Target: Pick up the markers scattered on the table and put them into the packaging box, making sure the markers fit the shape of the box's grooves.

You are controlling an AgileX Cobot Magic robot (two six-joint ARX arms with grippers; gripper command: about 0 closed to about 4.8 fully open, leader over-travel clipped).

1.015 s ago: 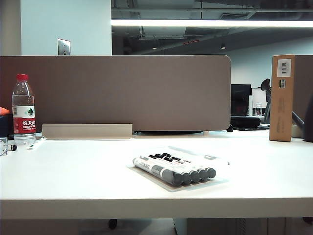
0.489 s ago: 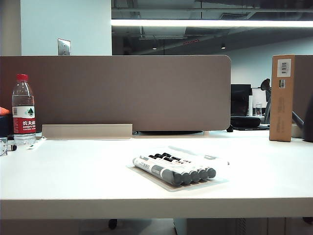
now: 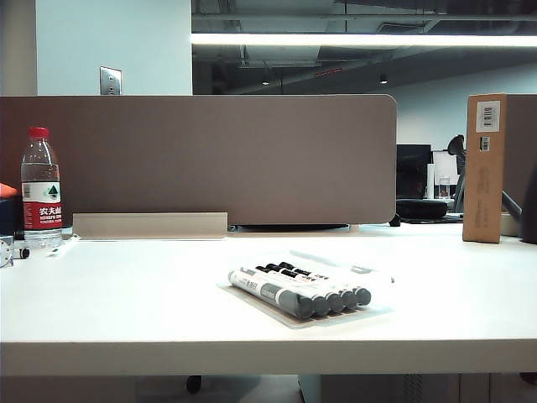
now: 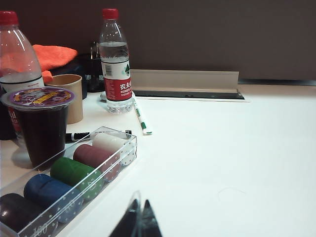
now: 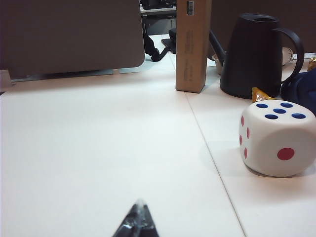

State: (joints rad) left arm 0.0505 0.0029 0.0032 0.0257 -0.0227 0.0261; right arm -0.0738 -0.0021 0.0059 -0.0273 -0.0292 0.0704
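Markers in tray, both arms clear, nothing shifted across the exterior views.

Left gripper (image 4: 139, 223) and right gripper (image 5: 137, 222): fingers clenched, empty, well above bare worktop (image 3: 126, 311). Neither arm shows in the exterior view. Well off from both, the markers (image 3: 298, 290) lie side by side in the packaging box (image 3: 369, 312); task looks finished. Tray's clear walls hard to trace; whether each barrel seats in a groove cannot be told. Beside the left fingers, a chip case (image 4: 69, 182).

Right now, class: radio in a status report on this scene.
Left gripper and right gripper shut, empty, off at the sides. Markers side by side in packaging box. Nothing in the way.
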